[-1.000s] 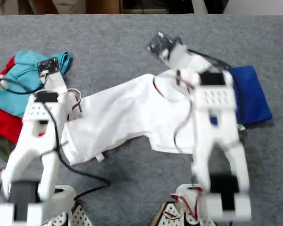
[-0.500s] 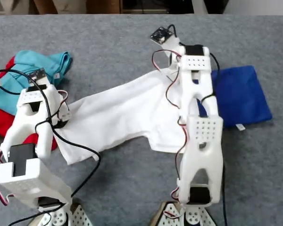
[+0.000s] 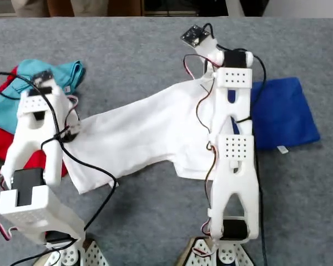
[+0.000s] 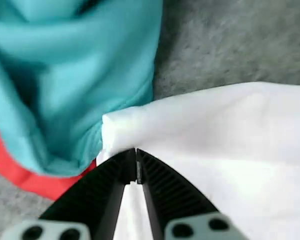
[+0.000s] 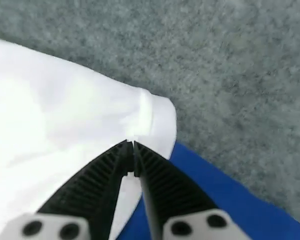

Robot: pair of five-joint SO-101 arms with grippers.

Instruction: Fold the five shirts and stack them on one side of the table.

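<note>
- We see the white shirt [image 3: 144,133] spread out flat, slanting across the middle of the grey table [image 3: 127,50].
- Our left gripper [image 4: 136,160] sits at the shirt's left edge. Its jaws are pinched together on a fold of the white cloth.
- Our right gripper [image 5: 130,152] sits at the shirt's far right corner. Its jaws are also pinched tight on the hem there.
- In the high view the left arm [image 3: 36,138] stands over the left end of the white shirt, and the right arm [image 3: 233,144] stretches over its right end.
- The teal shirt [image 3: 22,94] lies crumpled at the left side of the table, on top of the red shirt [image 3: 3,138]. In the left wrist view it touches the pinched white edge.
- The blue shirt [image 3: 286,113] lies folded at the right side, just beside the white shirt and partly under the right arm. In the right wrist view the white corner overlaps it.
</note>
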